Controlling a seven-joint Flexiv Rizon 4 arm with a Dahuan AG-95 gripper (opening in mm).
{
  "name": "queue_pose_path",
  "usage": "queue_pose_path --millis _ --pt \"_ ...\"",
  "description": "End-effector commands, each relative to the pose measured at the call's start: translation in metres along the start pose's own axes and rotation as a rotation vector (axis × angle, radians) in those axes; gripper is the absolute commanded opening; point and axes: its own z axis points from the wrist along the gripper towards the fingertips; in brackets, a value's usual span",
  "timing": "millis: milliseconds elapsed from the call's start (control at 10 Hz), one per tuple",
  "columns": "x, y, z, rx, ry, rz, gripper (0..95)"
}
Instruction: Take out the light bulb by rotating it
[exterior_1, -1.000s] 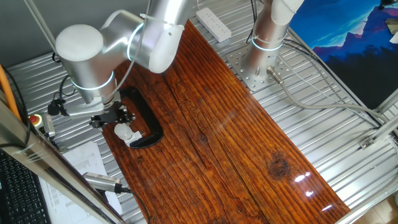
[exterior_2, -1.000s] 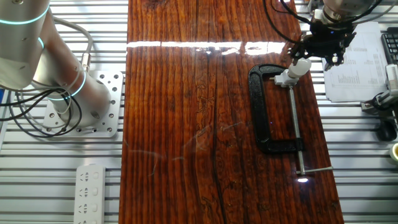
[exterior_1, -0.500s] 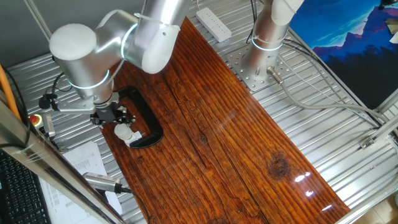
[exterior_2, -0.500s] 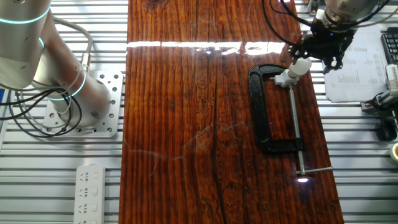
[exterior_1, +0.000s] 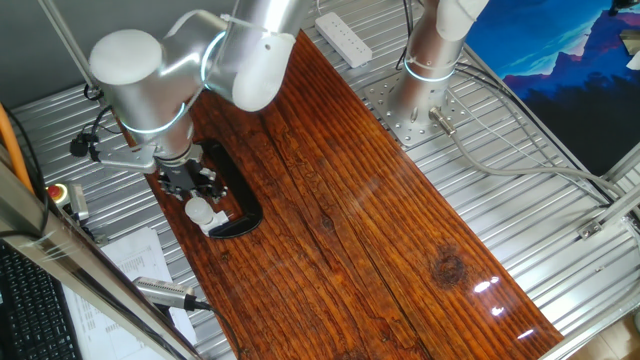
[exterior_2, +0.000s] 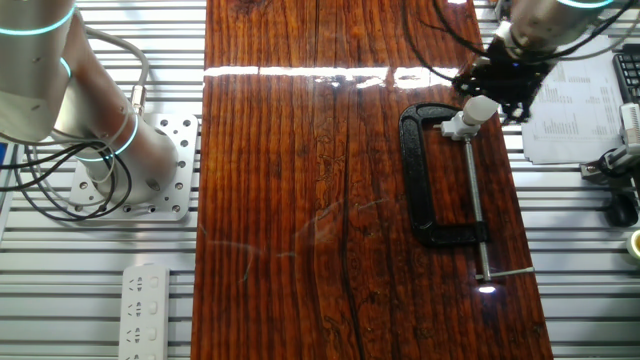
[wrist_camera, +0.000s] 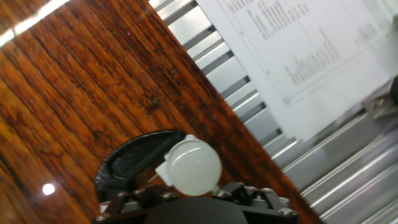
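Note:
The light bulb is a small white dome. It stands in a white socket block held by a black C-clamp on the wooden board. In the other fixed view the bulb sits at the clamp's upper end. My gripper is right over the bulb, its black fingers open round it. In the hand view the bulb's dome sits between the dark finger parts at the bottom edge. The bulb's metal base is hidden.
Printed paper lies on the metal rails just past the board's edge. A silver cylindrical tool with a black cable lies near the board's corner. A second arm's base and a power strip stand at the far end.
The wrist has turned about the bulb's axis, and the arm's elbow has swung with it. The bulb and the clamp stay in the same place.

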Motion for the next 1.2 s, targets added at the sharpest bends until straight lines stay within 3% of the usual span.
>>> queue_pose_path --millis 100,1200 --pt "-0.004 0.002 -0.002 -0.011 0.007 0.043 57.0" --pt "-0.019 -0.006 -0.003 -0.009 0.025 0.054 57.0"
